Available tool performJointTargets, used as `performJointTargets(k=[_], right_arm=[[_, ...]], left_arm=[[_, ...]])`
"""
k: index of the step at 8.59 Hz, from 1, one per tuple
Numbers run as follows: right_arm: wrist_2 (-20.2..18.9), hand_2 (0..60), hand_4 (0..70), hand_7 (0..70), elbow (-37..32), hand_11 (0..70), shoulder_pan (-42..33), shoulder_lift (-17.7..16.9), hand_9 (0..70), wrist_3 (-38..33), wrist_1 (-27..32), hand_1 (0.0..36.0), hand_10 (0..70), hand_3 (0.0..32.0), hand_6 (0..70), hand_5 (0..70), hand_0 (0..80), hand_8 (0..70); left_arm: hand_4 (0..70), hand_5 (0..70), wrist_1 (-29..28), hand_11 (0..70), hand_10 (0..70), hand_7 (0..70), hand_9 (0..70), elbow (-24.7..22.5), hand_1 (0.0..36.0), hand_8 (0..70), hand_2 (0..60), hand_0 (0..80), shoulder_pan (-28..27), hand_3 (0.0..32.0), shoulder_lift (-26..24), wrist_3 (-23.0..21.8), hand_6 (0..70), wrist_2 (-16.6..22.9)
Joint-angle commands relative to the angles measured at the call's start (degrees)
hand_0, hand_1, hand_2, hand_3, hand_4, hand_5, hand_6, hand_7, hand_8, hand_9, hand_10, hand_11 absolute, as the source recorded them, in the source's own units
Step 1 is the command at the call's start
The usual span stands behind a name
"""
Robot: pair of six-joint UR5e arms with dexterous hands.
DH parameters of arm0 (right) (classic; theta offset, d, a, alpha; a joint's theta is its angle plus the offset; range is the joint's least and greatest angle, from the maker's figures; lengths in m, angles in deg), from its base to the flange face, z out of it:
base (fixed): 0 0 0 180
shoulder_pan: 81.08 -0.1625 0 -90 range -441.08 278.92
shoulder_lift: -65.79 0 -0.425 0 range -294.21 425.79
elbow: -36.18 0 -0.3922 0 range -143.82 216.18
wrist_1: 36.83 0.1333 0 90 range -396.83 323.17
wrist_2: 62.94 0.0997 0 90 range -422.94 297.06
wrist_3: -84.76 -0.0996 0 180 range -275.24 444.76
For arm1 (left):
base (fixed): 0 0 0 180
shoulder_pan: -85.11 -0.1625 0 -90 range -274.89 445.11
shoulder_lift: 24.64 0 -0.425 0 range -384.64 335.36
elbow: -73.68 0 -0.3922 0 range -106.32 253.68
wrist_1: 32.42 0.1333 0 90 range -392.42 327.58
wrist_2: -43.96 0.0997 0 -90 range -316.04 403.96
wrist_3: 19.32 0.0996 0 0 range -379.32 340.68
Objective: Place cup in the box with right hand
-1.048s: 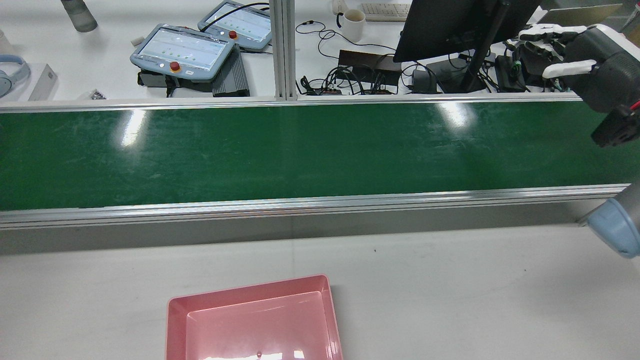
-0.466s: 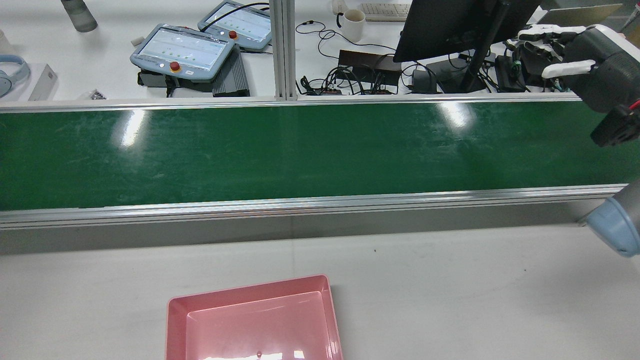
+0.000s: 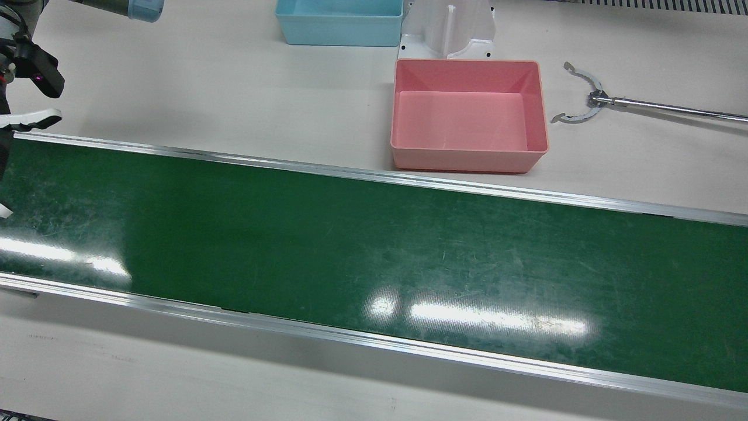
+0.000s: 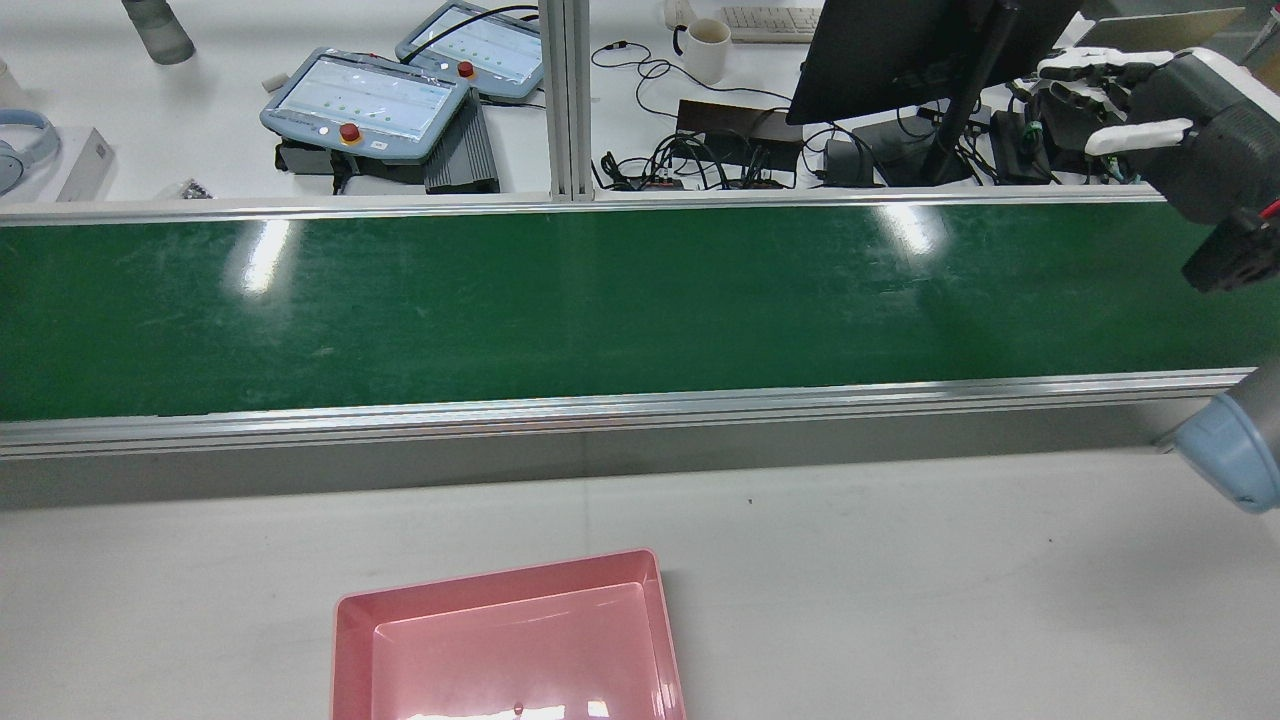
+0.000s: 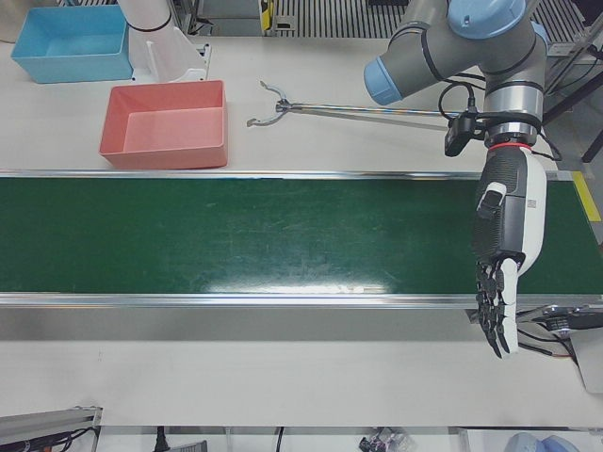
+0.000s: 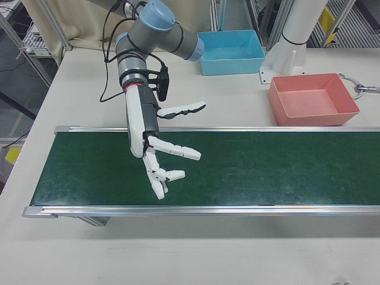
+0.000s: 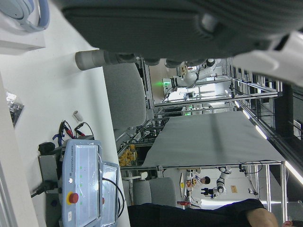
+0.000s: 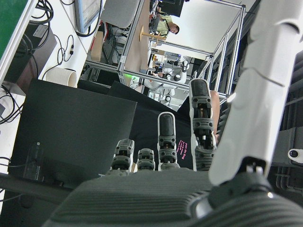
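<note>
Pink box (image 3: pixel 469 153) bare inside, right hand (image 6: pixel 155 155) spread wide, seemingly gripping nothing, above green belt (image 6: pixel 267 172).

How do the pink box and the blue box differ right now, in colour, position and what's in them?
The pink box sits close to the green conveyor belt; the blue box sits farther back, toward the right arm's side. In the front view the pink box shows whole, while the blue box is cut off by the frame's top edge. Both are open-topped, rectangular and visibly empty.
</note>
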Motion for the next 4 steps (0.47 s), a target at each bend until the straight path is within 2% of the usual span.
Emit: performJointTargets(k=[1, 4], right_arm=[[0.1, 0.0, 33.8, 42.8, 0.0, 12.6, 0.0, 0.0, 9.7, -0.2, 0.0, 12.5, 7.5, 0.0, 9.8, 5.5, 56.3, 1.8], [0.1, 0.0, 34.1, 41.3, 0.0, 11.4, 0.0, 0.0, 9.2, -0.2, 0.0, 12.5, 6.7, 0.0, 9.5, 5.4, 56.3, 1.6]], left_arm=[[0.0, 0.0, 0.0, 0.0, 0.0, 0.0, 0.0, 0.0, 0.0, 0.0, 0.0, 0.0, -0.1, 0.0, 0.0, -0.1, 0.0, 0.0], [0.0, 0.0, 0.0, 0.0, 0.0, 0.0, 0.0, 0.0, 0.0, 0.0, 0.0, 0.0, -0.1, 0.0, 0.0, -0.1, 0.0, 0.0]])
